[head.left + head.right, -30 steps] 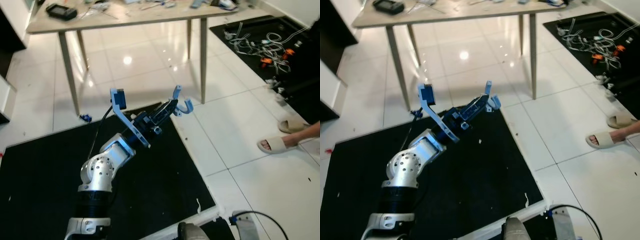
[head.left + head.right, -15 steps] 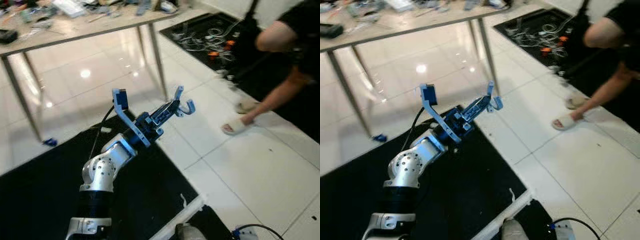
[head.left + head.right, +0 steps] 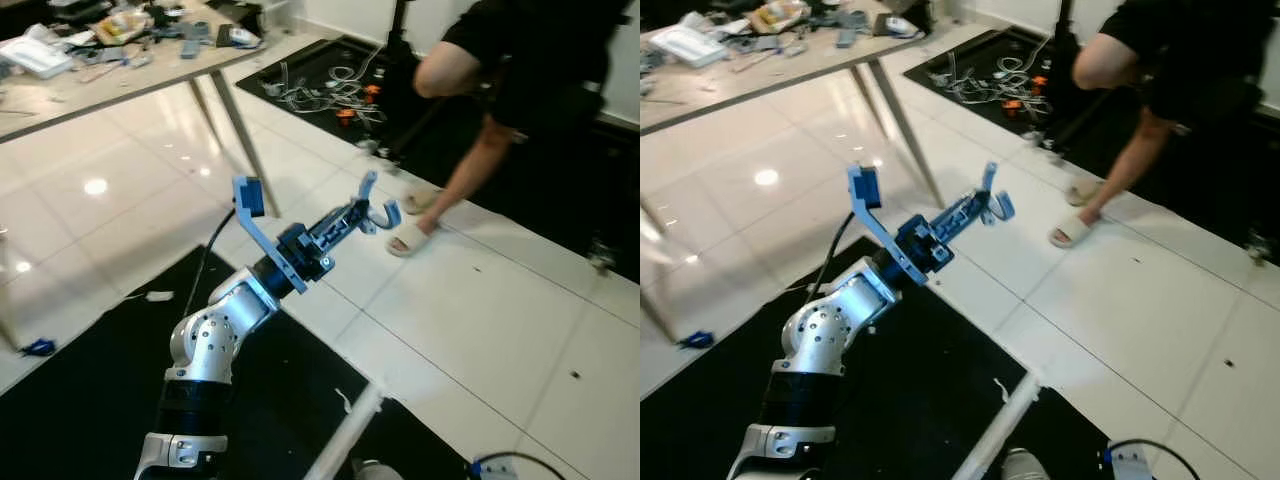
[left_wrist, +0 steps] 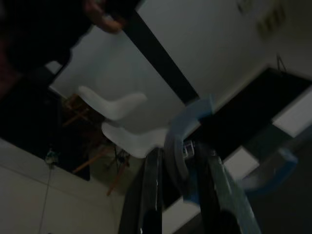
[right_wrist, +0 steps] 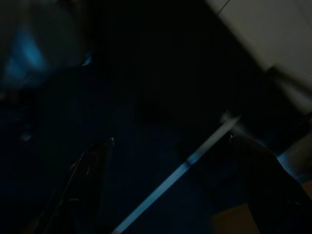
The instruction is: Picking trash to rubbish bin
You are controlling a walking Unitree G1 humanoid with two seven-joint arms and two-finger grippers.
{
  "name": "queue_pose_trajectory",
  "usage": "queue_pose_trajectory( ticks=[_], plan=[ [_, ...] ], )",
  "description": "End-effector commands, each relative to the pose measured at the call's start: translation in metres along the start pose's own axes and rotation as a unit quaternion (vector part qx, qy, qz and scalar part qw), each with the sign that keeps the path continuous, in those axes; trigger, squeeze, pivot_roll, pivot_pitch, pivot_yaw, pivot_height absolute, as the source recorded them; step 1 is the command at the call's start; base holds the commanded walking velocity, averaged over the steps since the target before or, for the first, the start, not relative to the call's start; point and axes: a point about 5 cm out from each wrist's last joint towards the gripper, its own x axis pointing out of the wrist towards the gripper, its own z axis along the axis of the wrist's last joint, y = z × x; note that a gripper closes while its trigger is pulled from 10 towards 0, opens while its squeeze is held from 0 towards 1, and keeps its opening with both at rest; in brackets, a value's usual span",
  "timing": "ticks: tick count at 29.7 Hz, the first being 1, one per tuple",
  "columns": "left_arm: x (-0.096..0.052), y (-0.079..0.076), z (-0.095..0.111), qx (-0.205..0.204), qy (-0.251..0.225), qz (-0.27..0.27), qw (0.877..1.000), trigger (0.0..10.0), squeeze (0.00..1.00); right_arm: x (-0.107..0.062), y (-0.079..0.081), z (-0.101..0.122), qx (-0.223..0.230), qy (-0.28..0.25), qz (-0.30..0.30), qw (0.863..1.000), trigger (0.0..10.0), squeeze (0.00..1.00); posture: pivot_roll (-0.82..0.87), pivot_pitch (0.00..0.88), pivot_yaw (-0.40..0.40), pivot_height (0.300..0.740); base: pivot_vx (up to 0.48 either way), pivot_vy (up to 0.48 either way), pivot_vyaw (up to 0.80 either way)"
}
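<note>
My left arm is stretched forward over the edge of the black mat (image 3: 90,400). Its left gripper (image 3: 372,205) is held up at about chest height. In the left wrist view the two black fingers (image 4: 152,195) stand close together, holding nothing; a pale blue curved piece (image 4: 178,139) is part of the gripper. That piece (image 3: 992,197) sticks out past the fingertips like a hook. The right gripper (image 5: 175,175) hangs low in deep shade over the dark mat, its two dim fingers (image 5: 90,175) spread apart with nothing between them.
A person (image 3: 530,90) in black is at the right, one bare leg reaching down to a sandalled foot (image 3: 408,240). A cluttered table (image 3: 100,85) stands at the far left, with cables (image 3: 320,90) on a mat beyond. A white scrap (image 3: 157,296) and a small blue bit (image 3: 38,347) lie on the floor.
The whole view has swung to the right, bringing the person fully into the picture and pushing the table off to the left. My left arm keeps the same raised pose.
</note>
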Motion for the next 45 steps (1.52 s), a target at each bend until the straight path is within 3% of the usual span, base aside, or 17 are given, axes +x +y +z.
queue_pose_trajectory(
  ticks=[1,17,24,38,45],
  plan=[
    [0.000,0.000,0.000,0.003,0.003,0.002,1.000,10.0,0.00,-0.001,0.003,-0.017,0.012,0.026,0.003,1.000,10.0,0.00,-0.05,0.134,0.070,0.740,0.000,0.000,-0.71],
    [-0.001,0.006,0.006,0.012,-0.004,0.021,1.000,10.0,0.00,0.000,0.001,-0.010,0.016,0.026,-0.001,1.000,10.0,0.00,-0.04,0.131,0.069,0.740,0.000,0.000,-0.71],
    [-0.001,0.008,0.004,0.015,0.000,0.024,1.000,10.0,0.00,-0.001,-0.007,-0.008,0.014,0.025,-0.002,1.000,10.0,0.00,-0.04,0.128,0.069,0.740,0.000,0.000,-0.71],
    [0.002,0.009,0.001,0.022,0.006,0.026,0.999,10.0,0.00,-0.004,-0.018,-0.026,0.013,0.038,-0.006,0.999,10.0,0.00,-0.04,0.113,0.071,0.740,0.000,0.000,-0.71],
    [0.002,0.009,0.001,0.026,0.007,0.028,0.999,10.0,0.00,-0.004,-0.015,-0.027,0.015,0.039,-0.001,0.999,10.0,0.00,-0.04,0.118,0.075,0.740,0.000,0.000,-0.71]
  ],
)
